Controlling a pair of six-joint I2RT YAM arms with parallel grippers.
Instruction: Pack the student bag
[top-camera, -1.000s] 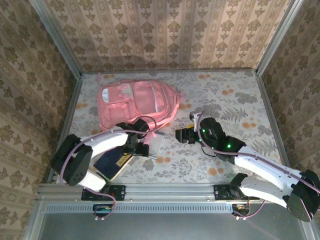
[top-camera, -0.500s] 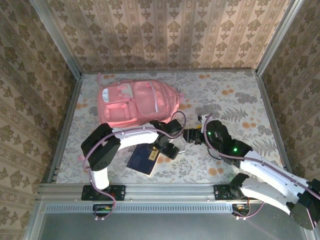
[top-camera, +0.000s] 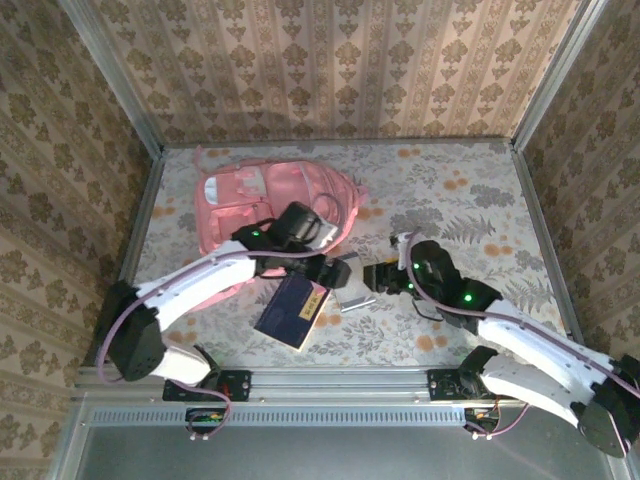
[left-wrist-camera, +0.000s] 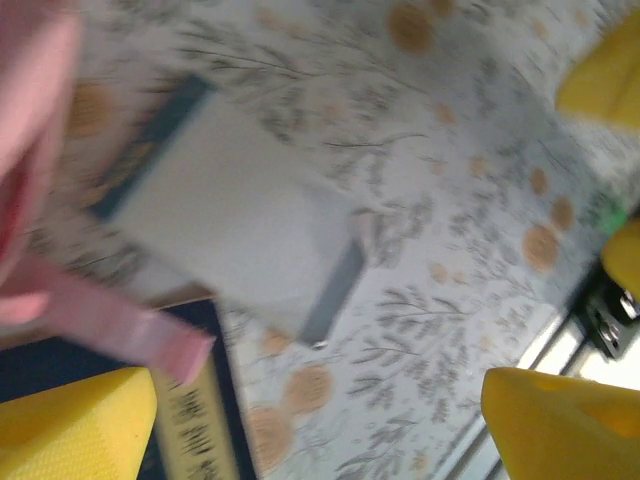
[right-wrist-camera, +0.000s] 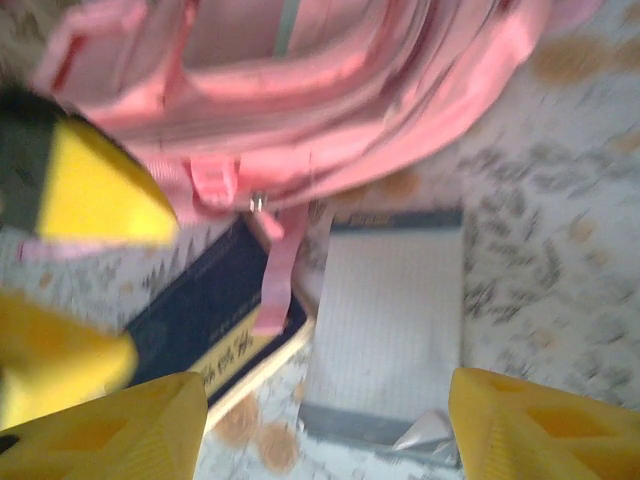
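Left pincer (left-wrist-camera: 320, 390) pulled back from notepad (left-wrist-camera: 230, 215) — fingers wide apart (empty), right pincer (right-wrist-camera: 328, 385) likewise spread.

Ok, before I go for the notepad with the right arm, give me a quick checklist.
1. Jaws of left gripper open and empty: ok.
2. Jaws of right gripper open over the notepad edge: ok.
3. Notepad gripped: not ok, not yet.
4. Book free of the student bag strap: not ok, the strap lies across it.
5. Grippers well apart: not ok, both crowd the notepad.
6. Bag compartment open: cannot tell.
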